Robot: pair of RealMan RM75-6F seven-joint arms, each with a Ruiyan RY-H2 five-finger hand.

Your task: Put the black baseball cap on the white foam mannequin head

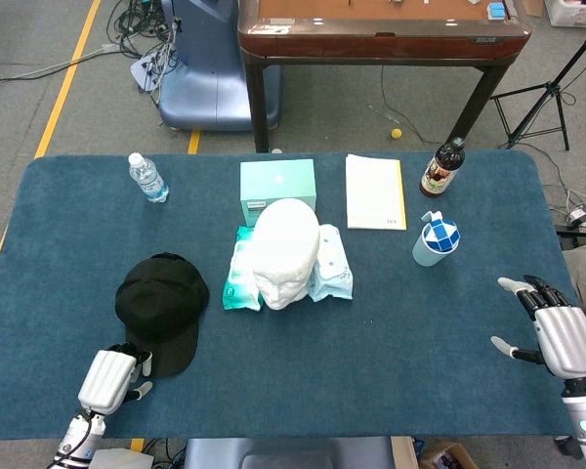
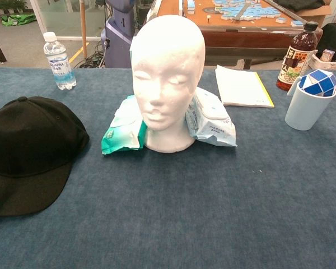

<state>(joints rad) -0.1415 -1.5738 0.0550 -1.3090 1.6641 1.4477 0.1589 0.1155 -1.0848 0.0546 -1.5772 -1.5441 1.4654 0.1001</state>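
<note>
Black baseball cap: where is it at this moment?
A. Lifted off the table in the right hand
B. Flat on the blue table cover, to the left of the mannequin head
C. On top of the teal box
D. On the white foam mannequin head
B. The black baseball cap lies on the blue table cover left of the bare white foam mannequin head, with the left hand at its brim.

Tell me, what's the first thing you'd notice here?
The white foam mannequin head stands upright mid-table, wet-wipe packs tucked at either side. The black baseball cap lies on the blue cloth to its left, with the left robot hand at its brim. The right robot hand waits far right, holding nothing.
</note>
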